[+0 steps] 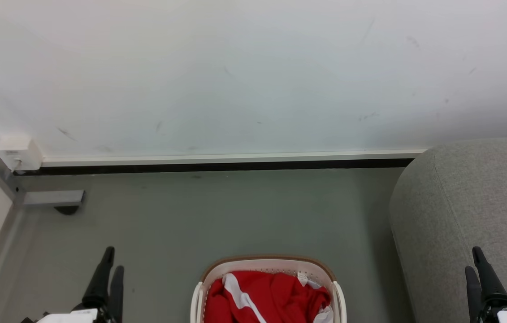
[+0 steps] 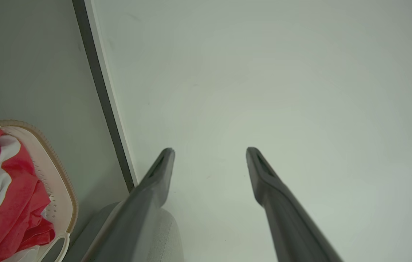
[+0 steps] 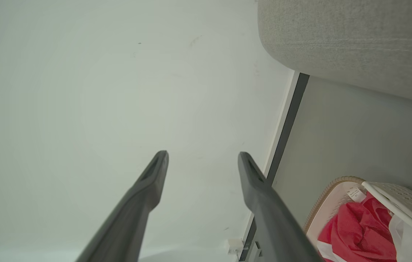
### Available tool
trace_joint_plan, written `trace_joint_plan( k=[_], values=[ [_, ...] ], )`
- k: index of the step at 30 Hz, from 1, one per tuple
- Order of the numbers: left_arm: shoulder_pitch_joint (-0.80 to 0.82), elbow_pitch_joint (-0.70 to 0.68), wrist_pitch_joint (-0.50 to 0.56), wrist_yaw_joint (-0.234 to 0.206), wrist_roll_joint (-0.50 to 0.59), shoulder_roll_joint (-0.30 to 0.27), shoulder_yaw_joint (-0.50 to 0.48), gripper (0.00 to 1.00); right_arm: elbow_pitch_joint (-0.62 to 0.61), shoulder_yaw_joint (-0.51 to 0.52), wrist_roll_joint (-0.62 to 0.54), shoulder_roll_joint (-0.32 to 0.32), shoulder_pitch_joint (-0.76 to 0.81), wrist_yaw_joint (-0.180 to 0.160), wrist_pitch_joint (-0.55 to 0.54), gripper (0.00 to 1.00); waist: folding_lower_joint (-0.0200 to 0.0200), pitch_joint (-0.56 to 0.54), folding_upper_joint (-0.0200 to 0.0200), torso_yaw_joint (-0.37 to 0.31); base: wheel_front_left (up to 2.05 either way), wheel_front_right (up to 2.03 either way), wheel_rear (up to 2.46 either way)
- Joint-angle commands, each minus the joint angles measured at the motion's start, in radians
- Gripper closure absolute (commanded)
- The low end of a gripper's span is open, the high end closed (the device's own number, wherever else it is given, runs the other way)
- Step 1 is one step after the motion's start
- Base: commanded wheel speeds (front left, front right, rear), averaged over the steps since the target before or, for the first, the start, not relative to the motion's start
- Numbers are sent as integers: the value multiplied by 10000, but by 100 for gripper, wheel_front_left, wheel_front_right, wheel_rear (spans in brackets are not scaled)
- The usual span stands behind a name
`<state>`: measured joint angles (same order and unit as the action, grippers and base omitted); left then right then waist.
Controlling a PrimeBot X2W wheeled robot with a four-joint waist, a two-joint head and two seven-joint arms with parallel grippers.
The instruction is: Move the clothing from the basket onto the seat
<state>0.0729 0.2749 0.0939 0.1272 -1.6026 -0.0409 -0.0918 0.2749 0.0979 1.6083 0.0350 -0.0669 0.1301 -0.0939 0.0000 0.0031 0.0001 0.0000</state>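
Note:
The red clothing (image 1: 271, 296) with white stripes lies bunched inside the cream basket (image 1: 266, 263), which stands on the floor at the bottom centre of the head view. The grey seat (image 1: 464, 211) rises at the right. My left gripper (image 1: 113, 262) is at the lower left, left of the basket, open and holding nothing. My right gripper (image 1: 474, 262) is at the lower right, in front of the seat, open and holding nothing. In the left wrist view the left gripper (image 2: 209, 151) points at the wall, with the clothing (image 2: 5, 196) and basket (image 2: 63, 196) at the left. The right gripper (image 3: 202, 154) also faces the wall; the clothing (image 3: 351, 233), basket (image 3: 333, 183) and seat (image 3: 355, 40) lie to its right.
A white wall (image 1: 253, 72) with a dark baseboard (image 1: 217, 166) runs across the back. A grey metal frame leg (image 1: 51, 197) and a small white box (image 1: 20, 150) sit at the far left. Grey floor (image 1: 217, 215) lies between basket and wall.

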Motion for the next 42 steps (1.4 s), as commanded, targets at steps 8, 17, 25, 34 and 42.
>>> trace_joint_plan(
  k=[8,17,25,34,42],
  values=[
    [126,-386,-468,-207,610,-49,291,0,-456,-162,-1204,102,10,1,469,0,0,11,-1,0,0,0,0],
    [100,-540,-868,-488,2417,-58,552,0,-851,-269,-3512,115,128,2,867,0,0,43,-1,0,0,0,0],
    [57,-585,-1187,-549,4152,-67,673,0,-1201,-453,-5819,126,238,3,1187,0,0,61,-1,6,0,0,0],
    [-23,-615,-1525,-607,6127,-90,712,0,-1284,-654,-7664,138,320,3,1526,0,0,41,-1,14,0,0,0],
    [-143,-828,-1789,-548,7766,-147,851,0,-1248,-752,-8888,193,346,4,1793,0,0,32,-1,27,0,0,0]
  ],
)
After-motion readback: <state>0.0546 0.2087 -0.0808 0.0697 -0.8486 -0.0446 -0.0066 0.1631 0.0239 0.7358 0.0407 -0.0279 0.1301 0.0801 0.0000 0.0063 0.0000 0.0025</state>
